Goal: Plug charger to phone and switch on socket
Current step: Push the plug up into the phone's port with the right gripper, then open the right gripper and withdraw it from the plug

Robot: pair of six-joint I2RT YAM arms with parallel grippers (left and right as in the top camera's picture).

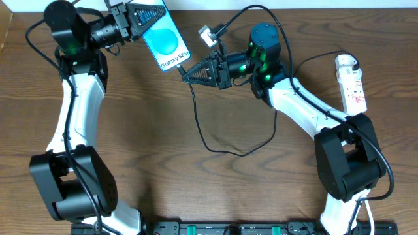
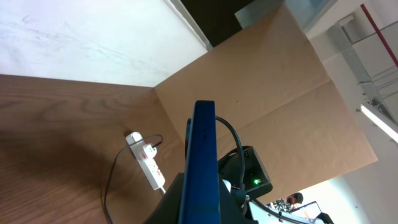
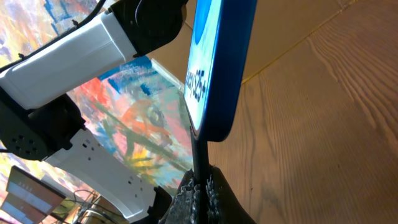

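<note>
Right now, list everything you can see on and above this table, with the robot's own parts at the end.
phone: one, bright blue screen with black Galaxy S25+ text, held above the table at the rear, left of centre.
charger cable: one, thin and black, loops across the table's middle; its plug end is at the phone's lower edge.
power strip: one, white with red switch marks, flat at the far right, white plug at its rear end.
table: one, brown wood grain, under everything.
left gripper: one, black, shut on the phone.
right gripper: one, black, shut on the charger cable's plug end.
arms: two, white links with black joints, left arm and right arm.
</note>
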